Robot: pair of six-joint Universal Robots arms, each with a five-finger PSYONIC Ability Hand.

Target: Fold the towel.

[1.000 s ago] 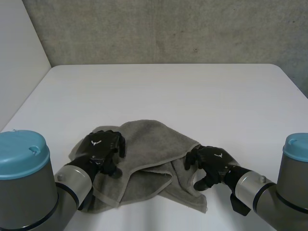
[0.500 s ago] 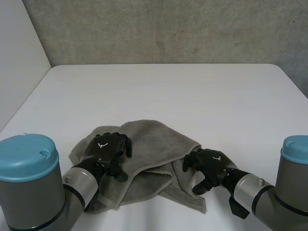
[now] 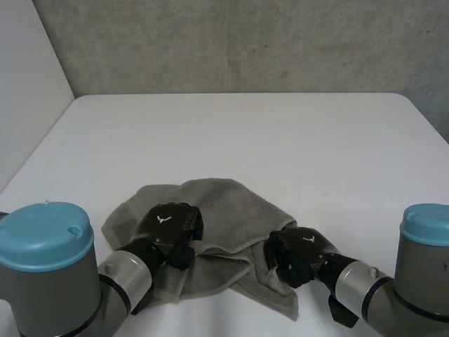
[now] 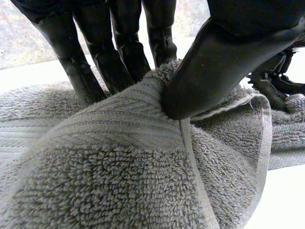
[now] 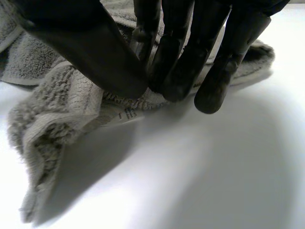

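Note:
A grey towel (image 3: 224,210) lies crumpled on the white table (image 3: 238,133) near the front edge. My left hand (image 3: 170,226) rests on the towel's left middle part; in the left wrist view its thumb (image 4: 209,71) and fingers (image 4: 119,52) pinch a raised fold of the towel (image 4: 124,157) along a hemmed edge. My right hand (image 3: 298,254) sits at the towel's right edge. In the right wrist view its thumb (image 5: 90,47) and fingers (image 5: 190,57) pinch the towel's edge (image 5: 71,105) beside a small white label (image 5: 125,114).
The table ends at a grey concrete wall (image 3: 238,42) behind and a white panel (image 3: 28,91) on the left. The far half of the table is bare white surface.
Both hands have closed from relaxed fingers to a pinch on the towel. The left hand moved right over the cloth, the right hand moved nearer, and the towel bunched between them.

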